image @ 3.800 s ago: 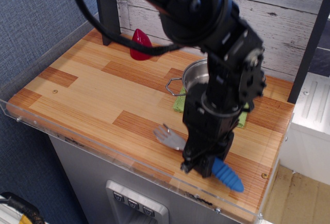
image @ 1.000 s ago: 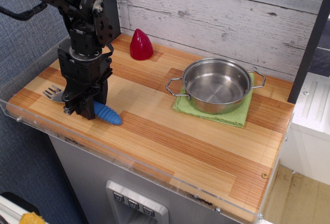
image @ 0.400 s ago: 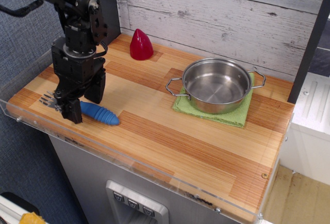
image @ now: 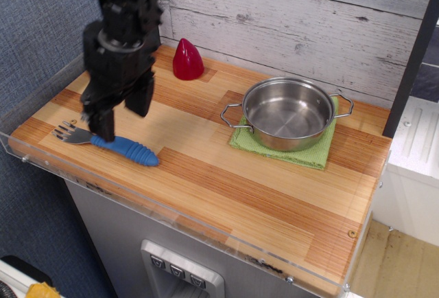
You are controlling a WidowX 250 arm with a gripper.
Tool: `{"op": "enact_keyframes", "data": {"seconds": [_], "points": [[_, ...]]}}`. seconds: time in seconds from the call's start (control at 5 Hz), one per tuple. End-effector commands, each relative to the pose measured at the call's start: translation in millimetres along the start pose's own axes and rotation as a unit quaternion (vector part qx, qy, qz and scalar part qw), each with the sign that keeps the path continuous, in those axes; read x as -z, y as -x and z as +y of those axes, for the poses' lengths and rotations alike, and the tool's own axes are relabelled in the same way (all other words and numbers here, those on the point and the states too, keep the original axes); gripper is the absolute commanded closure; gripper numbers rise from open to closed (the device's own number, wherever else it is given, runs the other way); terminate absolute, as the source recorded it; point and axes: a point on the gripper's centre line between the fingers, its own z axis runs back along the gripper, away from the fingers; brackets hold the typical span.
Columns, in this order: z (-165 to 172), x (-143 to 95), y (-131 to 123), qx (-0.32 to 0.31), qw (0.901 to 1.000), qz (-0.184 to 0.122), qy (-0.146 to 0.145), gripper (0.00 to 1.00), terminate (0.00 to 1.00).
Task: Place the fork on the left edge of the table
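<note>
The fork (image: 110, 144) is seen lying flat at the left of the frame on the bench (image: 226, 181), tines toward the left rim (blue handle pointing right). The tool (image: 122, 115) is held above it, jaws spread wide, with nothing gripped.

The fork (image: 108, 143) lies on the table's (image: 226, 188) left end, the pot (image: 288, 114) far right.
</note>
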Motion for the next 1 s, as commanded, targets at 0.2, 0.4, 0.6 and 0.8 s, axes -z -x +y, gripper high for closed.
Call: {"op": "enact_keyframes", "data": {"seconds": [0.2, 0.4, 0.6, 0.8], "points": [[-47.6, -96.5, 63.3, 0.222, 0.9653, -0.009, 0.137, 0.00, 0.00], [-52.3, -104.9, 84.0, 0.325, 0.9302, -0.021, 0.170, 0.00, 0.00], [-52.3, -104.9, 84.0, 0.325, 0.9302, -0.021, 0.170, 0.00, 0.00], [-52.3, -104.9, 84.0, 0.325, 0.9302, -0.021, 0.170, 0.00, 1.00]]}}
